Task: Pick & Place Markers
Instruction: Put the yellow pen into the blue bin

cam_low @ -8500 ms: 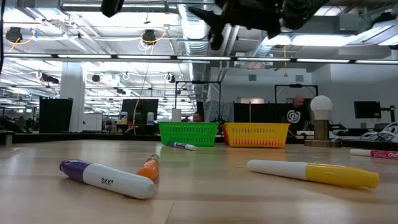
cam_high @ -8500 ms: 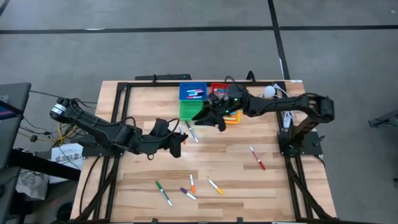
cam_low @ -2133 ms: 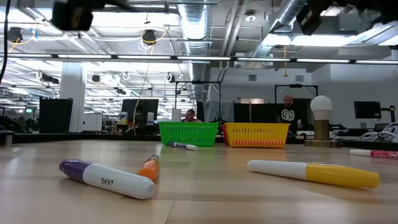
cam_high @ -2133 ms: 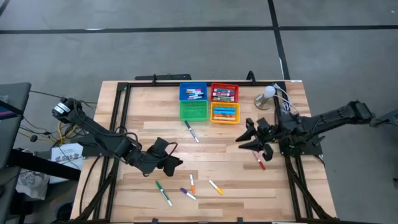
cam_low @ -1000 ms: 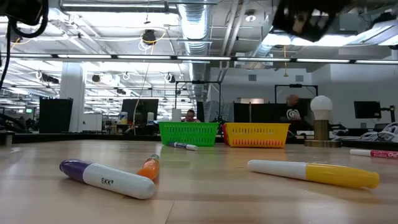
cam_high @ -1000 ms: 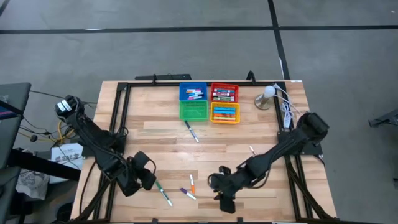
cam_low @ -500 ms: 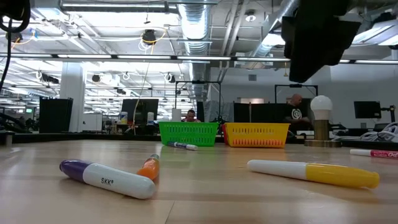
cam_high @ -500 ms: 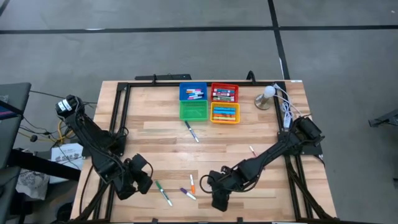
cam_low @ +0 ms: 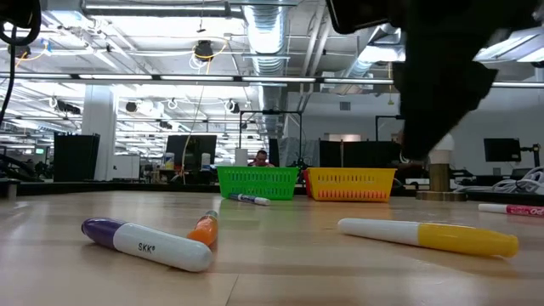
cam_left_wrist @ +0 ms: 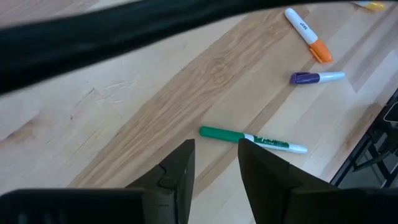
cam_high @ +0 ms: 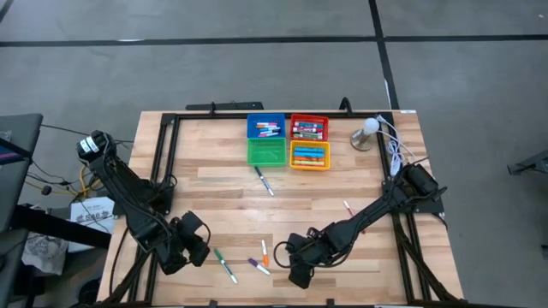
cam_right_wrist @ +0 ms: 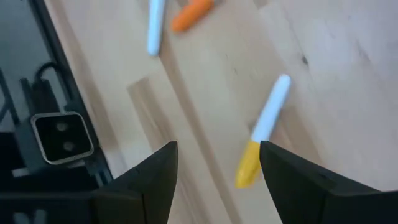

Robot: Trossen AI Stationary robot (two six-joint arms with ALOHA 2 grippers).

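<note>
Two arms had shifted to the near end of the worktop (cam_high: 214, 171) within the last couple of seconds. The right gripper (cam_high: 297, 272), which a moment earlier hung beside the red marker (cam_high: 349, 209) at the right, had swung down over the yellow marker (cam_right_wrist: 263, 132), and its fingers had spread wide and empty, the marker lying between them in the wrist view but not yet touched. The left gripper (cam_left_wrist: 215, 171) hung above the green marker (cam_left_wrist: 252, 139), its fingers narrowly parted, holding nothing. The orange marker (cam_high: 264, 252) and the purple marker (cam_high: 258, 266) lay loose between the two grippers, and another marker (cam_high: 265, 182) lay near the green bin (cam_high: 267, 152). By my reading, the right arm had begun its next pick, with descent and closing to come; five more waited.
</note>
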